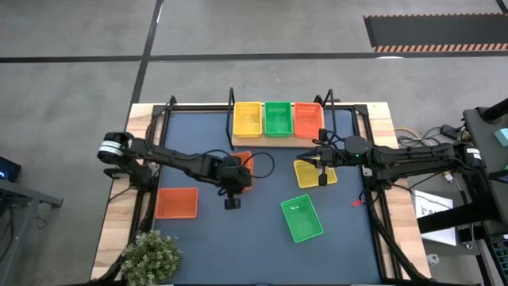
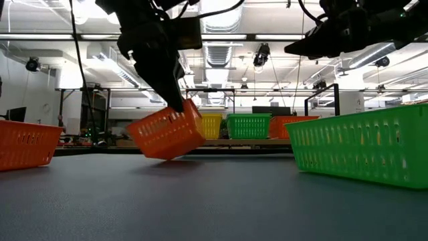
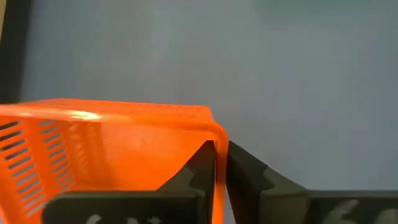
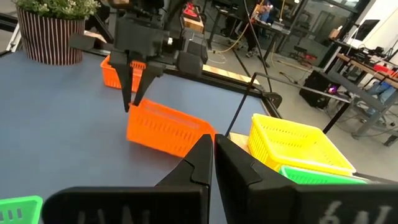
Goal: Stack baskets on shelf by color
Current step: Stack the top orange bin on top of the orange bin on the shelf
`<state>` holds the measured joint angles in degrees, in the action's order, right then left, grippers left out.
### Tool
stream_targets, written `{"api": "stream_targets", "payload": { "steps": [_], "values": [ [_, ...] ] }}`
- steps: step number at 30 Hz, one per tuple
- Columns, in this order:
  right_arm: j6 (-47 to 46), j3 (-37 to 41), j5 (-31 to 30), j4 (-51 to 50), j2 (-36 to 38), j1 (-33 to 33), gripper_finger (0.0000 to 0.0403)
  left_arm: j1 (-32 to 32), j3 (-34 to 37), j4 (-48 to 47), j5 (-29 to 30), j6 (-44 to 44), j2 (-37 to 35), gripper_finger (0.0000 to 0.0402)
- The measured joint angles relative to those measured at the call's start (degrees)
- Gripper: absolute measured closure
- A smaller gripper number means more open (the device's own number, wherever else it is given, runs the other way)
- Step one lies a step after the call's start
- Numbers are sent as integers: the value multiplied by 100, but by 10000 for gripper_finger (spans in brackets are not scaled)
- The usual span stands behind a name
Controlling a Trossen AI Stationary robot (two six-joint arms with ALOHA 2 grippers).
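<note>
I see an orange basket tilted, one corner lifted off the worktop, its rim pinched between the fingers of my left pincer, just in front of the shelf. On the shelf beyond that pincer stand a yellow basket, a green basket and a red-orange basket side by side. My right pincer hangs with fingers together, holding nothing, above another yellow basket. A second green basket lies nearer me; another orange basket sits beside the left arm.
</note>
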<state>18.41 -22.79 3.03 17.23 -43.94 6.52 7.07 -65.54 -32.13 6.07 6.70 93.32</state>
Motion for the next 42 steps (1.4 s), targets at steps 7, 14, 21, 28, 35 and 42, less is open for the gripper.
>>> {"api": "stream_targets", "payload": {
  "steps": [7, 14, 21, 28, 35, 42],
  "values": [
    [-97, 0, -2, -35, -1, 0, 394, -67, 0, 88, 8, -145, 0, 334],
    [-658, 0, 19, -87, -76, -79, 394, -70, 1, 169, -14, -1065, -314, 320],
    [-847, -59, -18, 604, -832, -567, 394, -86, 552, 1337, -17, -2528, -1251, 320],
    [-983, -702, -518, 1046, -2189, -1061, 394, -323, 1523, 3211, 93, -3758, -2225, 320],
    [-1389, -1824, -518, 603, -3412, -1257, 394, -522, 2108, 3572, 327, -3708, -3025, 320],
    [-1736, -2924, -778, 81, -4421, -1290, 393, -520, 2684, 3940, 353, -3707, -3555, 320]
  ]
}}
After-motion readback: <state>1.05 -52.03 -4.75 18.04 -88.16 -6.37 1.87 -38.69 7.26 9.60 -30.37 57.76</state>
